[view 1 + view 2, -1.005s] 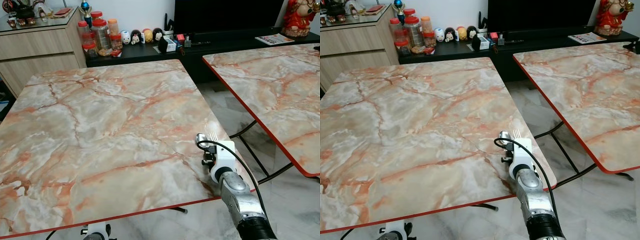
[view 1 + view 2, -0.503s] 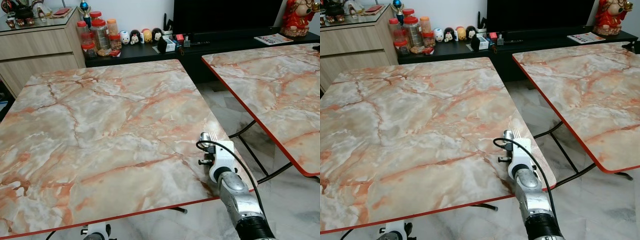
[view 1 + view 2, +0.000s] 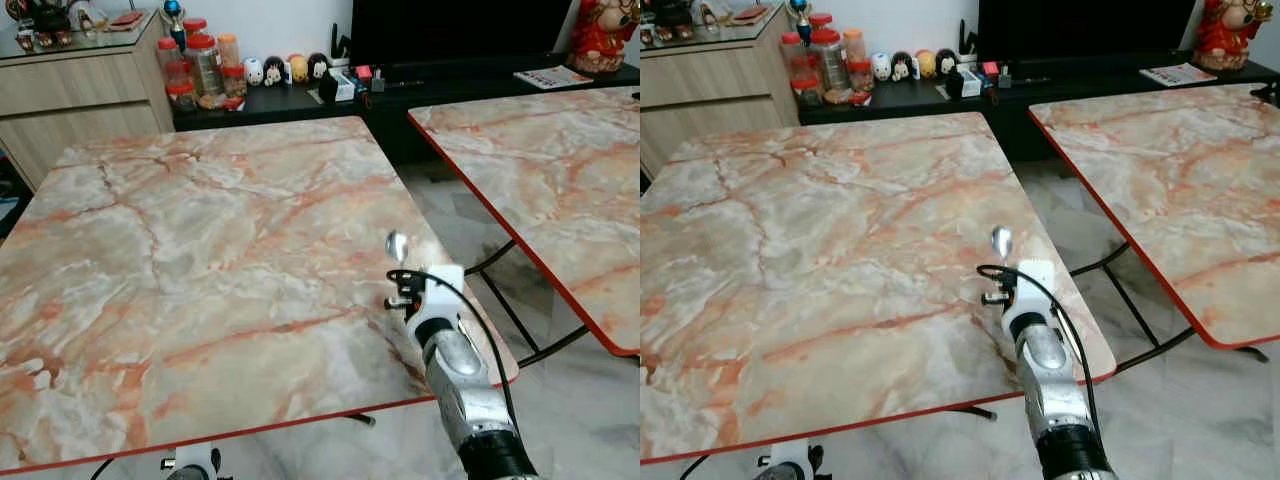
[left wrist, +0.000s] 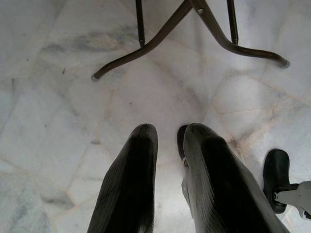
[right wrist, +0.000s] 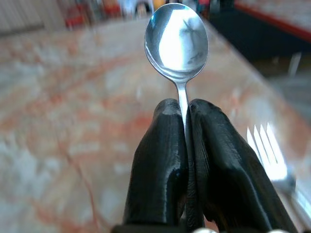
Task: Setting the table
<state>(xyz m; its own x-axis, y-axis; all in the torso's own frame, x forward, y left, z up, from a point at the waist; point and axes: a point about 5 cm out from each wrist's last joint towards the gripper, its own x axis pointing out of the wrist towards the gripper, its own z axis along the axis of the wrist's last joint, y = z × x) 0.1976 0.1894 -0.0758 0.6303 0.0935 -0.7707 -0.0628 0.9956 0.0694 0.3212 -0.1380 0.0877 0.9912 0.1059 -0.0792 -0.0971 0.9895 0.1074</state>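
Spoon (image 5: 177,43) stands clamped by its handle between the pressed-together black fingers (image 5: 160,170) of the right tool (image 5: 187,114), bowl raised above the near right corner of the marble tabletop (image 3: 200,250). A fork (image 5: 266,153) lies on that tabletop just beside the tool. The left tool (image 4: 167,141) hangs over the tiled floor (image 4: 58,107), its fingers nearly together, holding nothing.

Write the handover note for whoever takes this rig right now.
Right end effector: shut on the spoon, bowl up, above the near table's right edge.
Left end effector: hangs idle over the floor, holding nothing.
Fork: beside the right end effector, apparently lying on the table.
Done: fork seemingly placed.
Left: set the spoon down, probably beside the fork.
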